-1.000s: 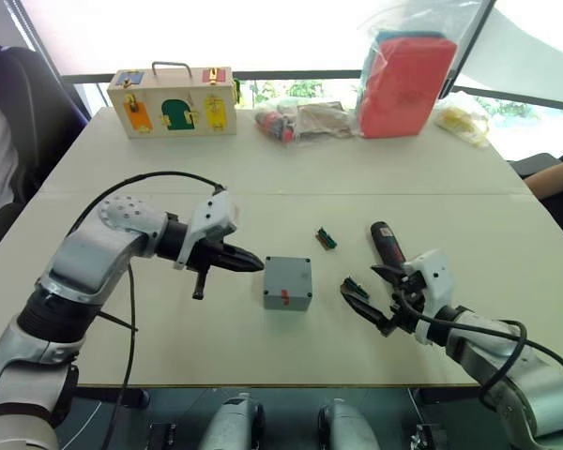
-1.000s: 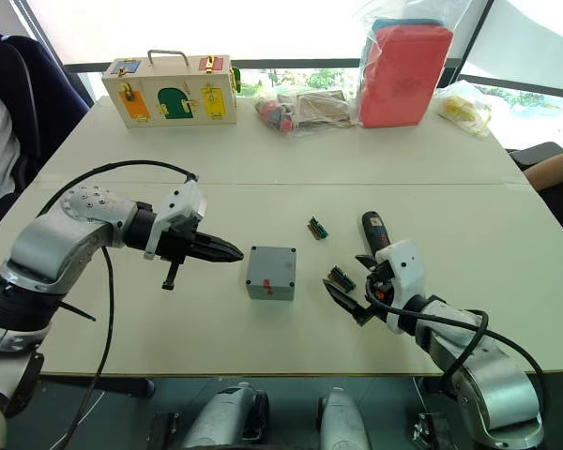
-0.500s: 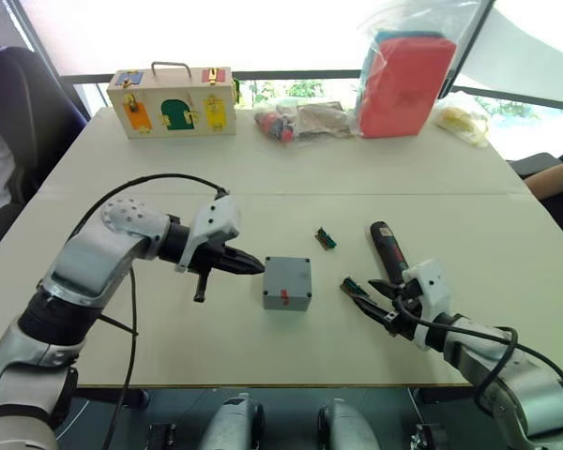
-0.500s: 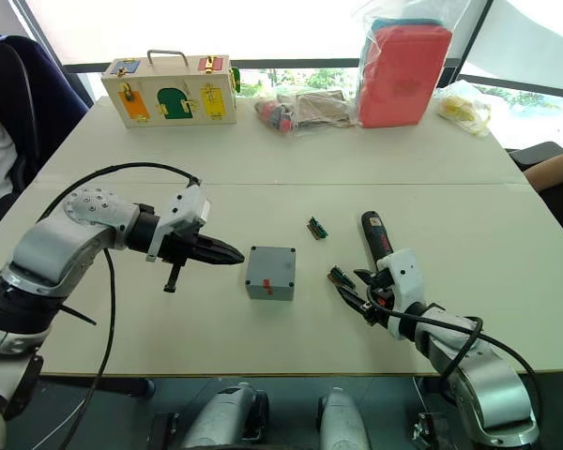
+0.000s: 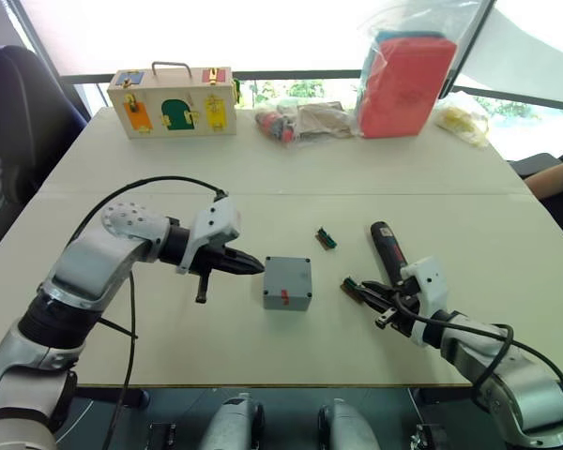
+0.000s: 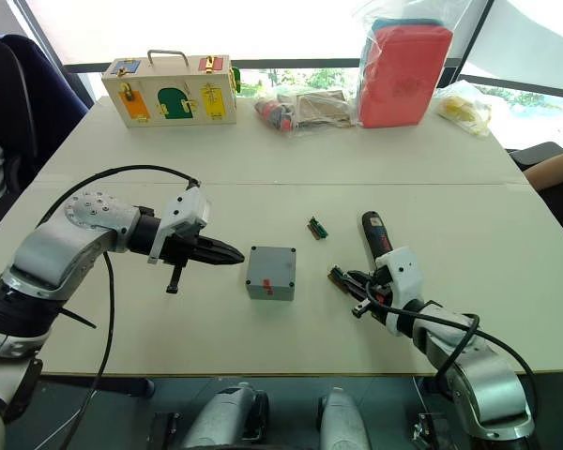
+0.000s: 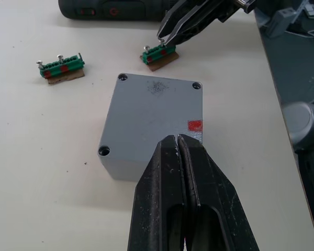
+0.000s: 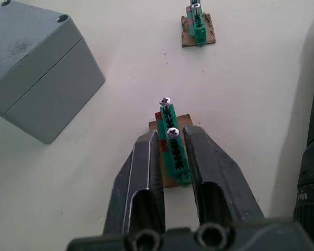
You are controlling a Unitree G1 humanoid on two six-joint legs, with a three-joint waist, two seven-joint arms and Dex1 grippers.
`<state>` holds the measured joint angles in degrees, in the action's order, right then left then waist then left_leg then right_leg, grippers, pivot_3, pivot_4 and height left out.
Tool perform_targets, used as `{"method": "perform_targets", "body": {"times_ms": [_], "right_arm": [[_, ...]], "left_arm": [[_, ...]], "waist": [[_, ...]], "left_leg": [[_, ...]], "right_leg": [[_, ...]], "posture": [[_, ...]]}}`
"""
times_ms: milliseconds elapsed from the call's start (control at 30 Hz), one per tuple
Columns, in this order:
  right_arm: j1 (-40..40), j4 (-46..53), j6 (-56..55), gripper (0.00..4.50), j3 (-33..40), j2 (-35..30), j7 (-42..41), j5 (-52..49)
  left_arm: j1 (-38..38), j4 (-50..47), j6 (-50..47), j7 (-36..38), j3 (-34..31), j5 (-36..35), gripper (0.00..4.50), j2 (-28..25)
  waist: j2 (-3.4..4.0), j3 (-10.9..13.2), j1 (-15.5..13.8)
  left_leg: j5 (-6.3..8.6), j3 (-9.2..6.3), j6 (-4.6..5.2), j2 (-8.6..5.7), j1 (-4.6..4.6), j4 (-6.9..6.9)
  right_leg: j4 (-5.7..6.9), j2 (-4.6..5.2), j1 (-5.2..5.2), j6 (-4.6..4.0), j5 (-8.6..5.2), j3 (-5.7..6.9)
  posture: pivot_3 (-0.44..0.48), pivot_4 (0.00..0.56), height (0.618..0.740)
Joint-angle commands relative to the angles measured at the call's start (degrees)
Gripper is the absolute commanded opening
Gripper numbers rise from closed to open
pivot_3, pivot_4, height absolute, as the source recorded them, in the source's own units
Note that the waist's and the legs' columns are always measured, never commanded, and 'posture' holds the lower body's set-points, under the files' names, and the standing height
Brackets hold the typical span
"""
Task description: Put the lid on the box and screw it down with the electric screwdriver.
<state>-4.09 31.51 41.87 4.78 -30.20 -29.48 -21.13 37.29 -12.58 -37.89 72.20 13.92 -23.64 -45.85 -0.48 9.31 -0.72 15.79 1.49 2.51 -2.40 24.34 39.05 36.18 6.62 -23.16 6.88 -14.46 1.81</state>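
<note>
Straddling a green bit holder [image 8: 174, 149], the right jaws [image 8: 171, 137] sit beside the box [image 8: 34, 68].

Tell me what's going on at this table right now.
A two-armed robot is working on a grey box whose lid already sits on top. The right gripper has its open fingers on either side of a small green holder carrying screws, beside the black electric screwdriver, which lies untouched on the table. The left gripper, shut and empty, hovers just left of the box. A second green holder lies further back.
</note>
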Motion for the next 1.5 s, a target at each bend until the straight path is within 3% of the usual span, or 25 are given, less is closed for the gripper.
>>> {"method": "perform_targets", "body": {"times_ms": [33,267,367,400,1133,1500], "right_arm": [[0.54,0.25,-1.36,0.98,0.25,0.47,0.18,-0.43],[0.81,-0.46,-1.98,0.98,-0.06,0.42,0.18,-0.20],[0.79,-0.66,-2.35,0.12,-0.12,0.36,0.07,-0.24],[0.77,-0.68,-2.42,0.05,-0.19,0.35,0.00,-0.28],[4.19,6.29,1.26,0.05,4.26,-0.95,0.30,-6.65],[17.54,-1.02,-1.12,0.05,-6.83,2.77,-0.72,-5.09]], "left_arm": [[-0.12,-1.36,1.00,-0.42,-1.19,0.13,0.00,-0.14],[-0.07,-1.21,1.20,-0.91,-1.09,0.21,0.00,0.21],[-0.21,-1.15,1.28,-1.17,-1.01,0.29,0.00,0.27],[-0.23,-1.07,1.34,-1.22,-1.00,0.31,0.00,0.28],[-0.20,4.71,-0.02,-2.58,-5.73,-2.36,0.00,1.45],[-5.74,-1.17,-5.68,-4.65,-9.55,-5.60,0.00,-1.58]], "waist": [[0.00,0.00,0.01],[0.00,0.00,0.00],[0.00,0.00,0.02],[0.00,0.00,0.02],[0.00,0.00,0.03],[0.01,0.01,-0.06]], "left_leg": [[0.00,0.00,0.00,0.00,0.00,0.00],[0.00,0.00,0.00,0.00,0.00,0.00],[0.00,0.00,0.00,0.00,0.00,0.00],[0.00,0.00,0.00,0.00,0.00,0.00],[0.00,0.00,0.00,0.01,0.00,0.01],[-0.03,0.00,-0.05,0.10,0.01,0.00]], "right_leg": [[0.00,0.00,0.00,0.00,0.00,0.00],[0.00,0.00,0.00,0.00,0.00,0.00],[0.00,-0.01,0.00,0.00,0.00,0.00],[0.00,-0.01,0.00,0.00,0.00,0.00],[0.01,-0.01,0.01,0.00,0.00,0.00],[0.00,-0.09,-0.05,-0.01,0.00,-0.01]], "posture": [[0.000,0.150,0.740],[0.000,0.150,0.740],[0.000,0.150,0.740],[0.000,0.150,0.740],[0.000,0.150,0.740],[0.000,0.150,0.740]]}}
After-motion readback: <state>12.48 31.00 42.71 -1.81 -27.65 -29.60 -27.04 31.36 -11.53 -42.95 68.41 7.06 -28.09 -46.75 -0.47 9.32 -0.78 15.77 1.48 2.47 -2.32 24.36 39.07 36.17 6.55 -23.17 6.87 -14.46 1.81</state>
